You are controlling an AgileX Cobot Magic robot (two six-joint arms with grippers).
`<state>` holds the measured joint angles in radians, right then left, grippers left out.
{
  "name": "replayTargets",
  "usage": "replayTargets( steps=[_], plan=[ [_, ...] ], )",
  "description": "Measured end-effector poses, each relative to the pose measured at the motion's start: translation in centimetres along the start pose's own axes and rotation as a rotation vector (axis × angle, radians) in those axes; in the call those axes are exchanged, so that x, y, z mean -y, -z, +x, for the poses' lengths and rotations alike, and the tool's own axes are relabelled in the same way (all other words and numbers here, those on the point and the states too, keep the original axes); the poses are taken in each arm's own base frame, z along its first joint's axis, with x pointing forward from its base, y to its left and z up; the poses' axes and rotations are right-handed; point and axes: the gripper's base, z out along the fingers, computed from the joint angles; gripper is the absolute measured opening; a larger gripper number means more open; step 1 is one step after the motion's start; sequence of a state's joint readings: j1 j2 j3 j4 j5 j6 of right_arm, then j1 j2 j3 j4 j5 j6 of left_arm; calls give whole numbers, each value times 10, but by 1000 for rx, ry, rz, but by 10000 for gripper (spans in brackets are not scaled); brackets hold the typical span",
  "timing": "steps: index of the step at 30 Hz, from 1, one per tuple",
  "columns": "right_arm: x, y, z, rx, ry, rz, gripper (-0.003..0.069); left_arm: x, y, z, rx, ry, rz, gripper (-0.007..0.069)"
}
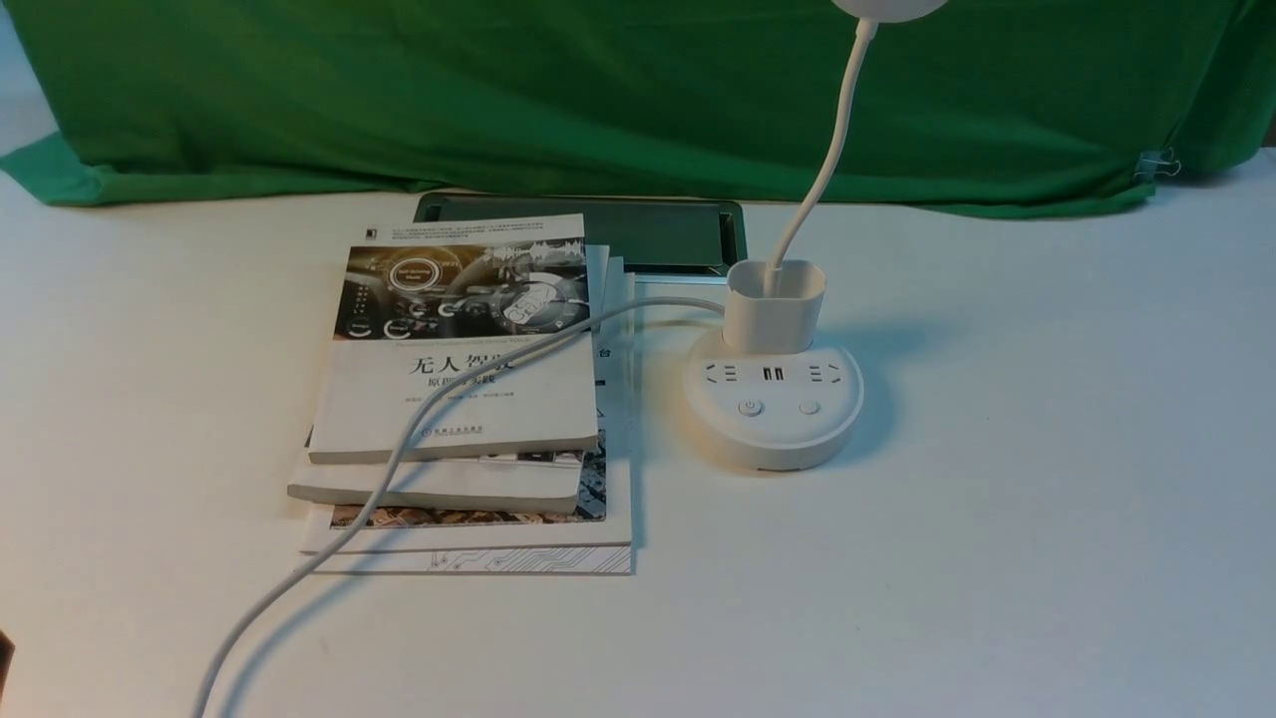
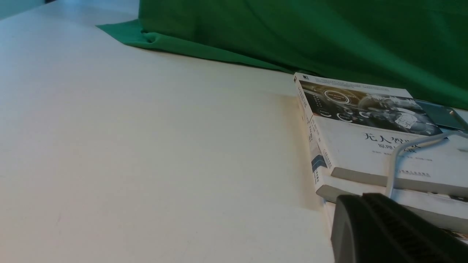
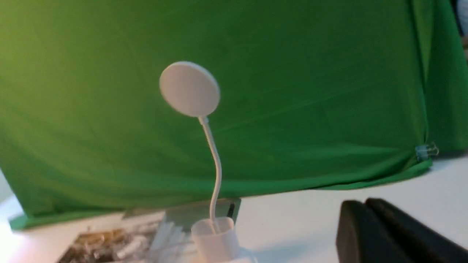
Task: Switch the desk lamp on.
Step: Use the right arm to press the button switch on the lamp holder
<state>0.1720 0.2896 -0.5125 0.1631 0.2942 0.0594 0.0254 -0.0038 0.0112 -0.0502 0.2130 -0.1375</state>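
Observation:
The white desk lamp (image 1: 773,414) stands on the table right of centre. Its round base carries sockets, USB ports and two buttons (image 1: 750,408), with a cup-shaped holder (image 1: 775,304) and a thin gooseneck (image 1: 827,170) rising to the head at the top edge. No light shows from it. In the right wrist view the lamp head (image 3: 189,88) and holder (image 3: 214,237) lie ahead, well off from my right gripper (image 3: 365,202), whose black fingers are pressed together and hold nothing. My left gripper (image 2: 362,197) is shut and empty, low beside the books. Neither gripper shows in the front view.
A stack of books (image 1: 459,399) lies left of the lamp, and the long white cable (image 1: 399,449) runs across it to the table's front edge. A dark flat panel (image 1: 638,229) sits behind the books. Green cloth (image 1: 598,90) covers the back.

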Motion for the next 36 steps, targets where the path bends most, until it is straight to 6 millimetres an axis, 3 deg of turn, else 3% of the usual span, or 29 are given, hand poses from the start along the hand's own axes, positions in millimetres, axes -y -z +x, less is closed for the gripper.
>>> replayTargets(
  steps=[2,4,9,10,14,19,20,24,27,36],
  plan=[
    [-15,-21,-39,-136,188,-69,29,0,0,0,0,0,0,21],
    [-24,-45,-53,-269,304,-124,28,0,0,0,0,0,0,21],
    [-45,-107,-59,-587,502,-270,28,0,0,0,0,0,0,21],
    [-46,-110,-59,-593,503,-273,28,0,0,0,0,0,0,21],
    [-58,-172,-32,-841,581,-365,28,0,0,0,0,0,0,21],
    [-63,-224,7,-999,594,-398,28,0,0,0,0,0,0,21],
    [-63,-226,8,-1006,593,-398,28,0,0,0,0,0,0,21],
    [-60,-267,55,-1133,587,-404,28,0,0,0,0,0,0,21],
    [-59,-290,84,-1177,578,-403,29,0,0,0,0,0,0,21],
    [-70,-335,133,-1166,574,-415,38,0,0,0,0,0,0,21]
  ],
)
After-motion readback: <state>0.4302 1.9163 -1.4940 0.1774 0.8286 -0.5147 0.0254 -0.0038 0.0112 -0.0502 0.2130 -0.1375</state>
